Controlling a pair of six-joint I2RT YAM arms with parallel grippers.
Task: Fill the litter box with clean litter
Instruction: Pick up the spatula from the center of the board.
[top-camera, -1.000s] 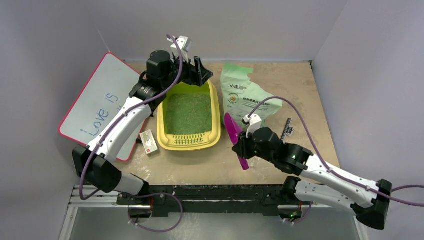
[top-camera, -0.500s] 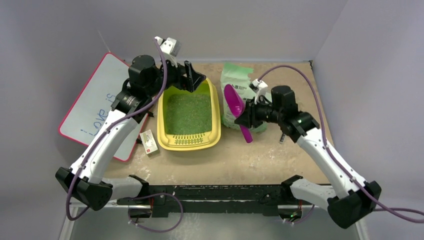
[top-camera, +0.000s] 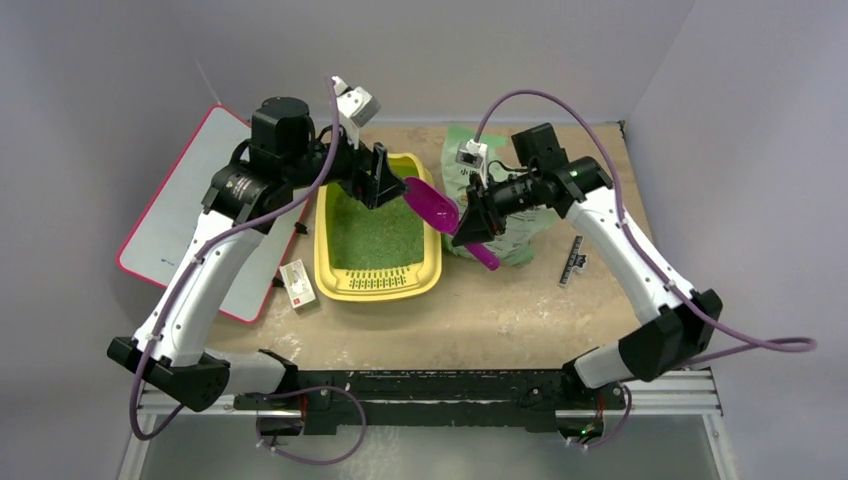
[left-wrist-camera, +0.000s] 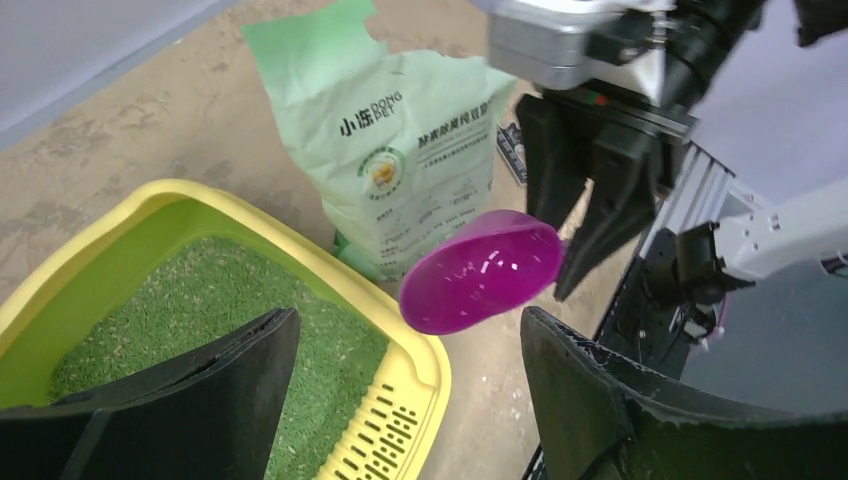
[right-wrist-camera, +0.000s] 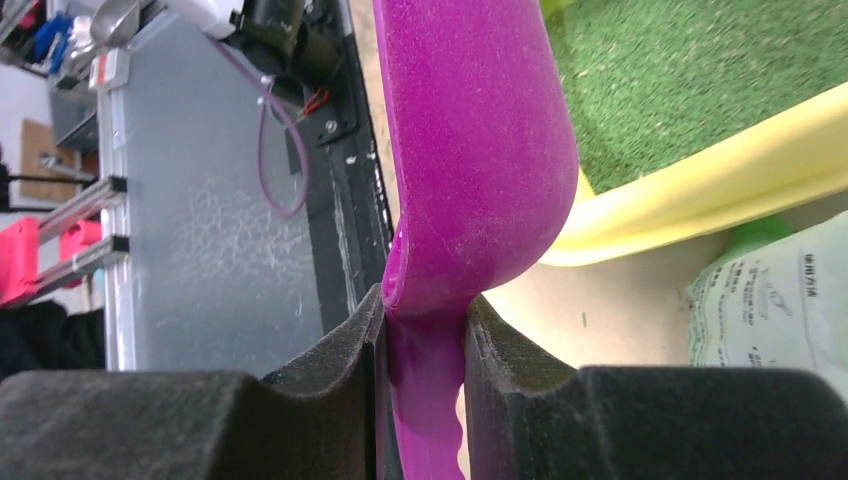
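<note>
Right gripper (top-camera: 471, 230) is clamped on the handle of the purple scoop (top-camera: 431, 205), whose bowl sits above the right rim of the yellow litter box (top-camera: 330, 272), between the two arms. Left gripper (top-camera: 378, 178) hangs over the far end of the box with fingers spread wide, holding nothing, the scoop bowl just in front of it. Green clean litter (top-camera: 376, 232) covers the box floor, with the pale green litter bag (left-wrist-camera: 420, 150) lying just right of the box.

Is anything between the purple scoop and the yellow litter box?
Partly: the open left claw hangs over the yellow plastic litter box, at its far end, beside the purple plastic scoop in the right claw.
</note>
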